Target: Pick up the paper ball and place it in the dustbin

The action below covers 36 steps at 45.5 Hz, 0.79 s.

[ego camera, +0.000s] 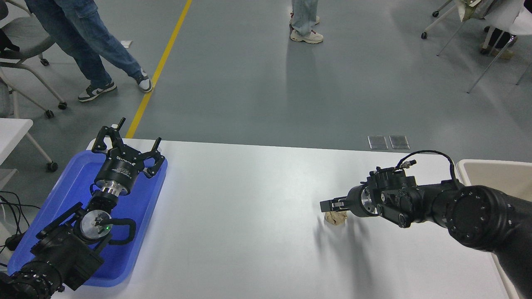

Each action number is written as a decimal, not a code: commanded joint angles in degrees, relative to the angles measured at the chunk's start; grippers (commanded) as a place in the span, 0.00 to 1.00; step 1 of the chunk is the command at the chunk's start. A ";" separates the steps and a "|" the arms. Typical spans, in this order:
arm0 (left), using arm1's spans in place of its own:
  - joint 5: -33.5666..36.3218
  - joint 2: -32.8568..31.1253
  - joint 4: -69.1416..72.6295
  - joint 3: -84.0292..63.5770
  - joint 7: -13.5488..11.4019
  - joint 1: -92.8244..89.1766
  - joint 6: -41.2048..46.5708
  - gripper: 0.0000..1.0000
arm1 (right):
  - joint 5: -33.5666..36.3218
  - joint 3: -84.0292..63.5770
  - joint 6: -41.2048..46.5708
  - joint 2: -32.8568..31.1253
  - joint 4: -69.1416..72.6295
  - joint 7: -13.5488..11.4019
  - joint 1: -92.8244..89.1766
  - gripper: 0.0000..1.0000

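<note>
**Tan paper wad under the right gripper**

Tan-brown and crumpled, the paper ball [336, 218] lies on the white table [249, 216] toward its right side. There is only the head view to go through.

Head view: the right gripper [328, 205] reaches in from the right edge, pointing left, low over the ball and covering its upper part. Its dark fingers are seen side-on and overlap one another, so how wide they stand cannot be told, nor whether they touch the paper. The black right arm [469, 211] runs back across the table's right end and partly hides the dustbin [494, 172], whose thick pale rim and tan inside show at the picture's right edge, just beside the table's far right corner. The ball is on the table, near the bin and outside it.

At the lower left, the left gripper [126, 147] sits over a flat blue tray [62, 195], fingers spread wide and holding nothing.

Beyond the table is grey floor with a yellow line [160, 70]. A person's legs in blue jeans [79, 45] stand at the upper left, another pair of legs [304, 20] at the top centre.
</note>
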 commanded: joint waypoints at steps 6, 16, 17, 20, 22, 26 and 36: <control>0.00 0.00 0.00 0.00 0.00 0.00 0.00 1.00 | -2.84 -0.13 -0.34 0.00 0.63 1.54 0.41 0.16; 0.00 0.00 0.00 0.00 0.00 0.00 0.00 1.00 | -5.12 -0.13 -0.25 0.00 0.63 4.62 1.81 0.00; 0.00 0.00 0.00 0.00 0.00 0.00 0.00 1.00 | -5.12 -0.13 -0.07 0.00 0.63 4.80 2.16 0.00; 0.00 0.00 0.00 0.00 0.00 0.00 0.00 1.00 | -5.12 -0.13 0.10 -0.35 0.90 5.24 3.48 0.00; 0.00 0.00 0.00 0.00 0.00 0.00 0.00 1.00 | -5.12 -0.13 0.28 -1.14 1.42 5.41 4.53 0.00; 0.00 0.00 0.00 0.00 0.00 0.00 0.00 1.00 | -5.12 -0.13 1.42 -3.07 4.40 5.59 7.69 0.00; 0.00 0.00 0.00 0.00 0.00 0.00 0.00 1.00 | -4.77 -3.11 4.84 -9.66 16.09 5.68 20.96 0.00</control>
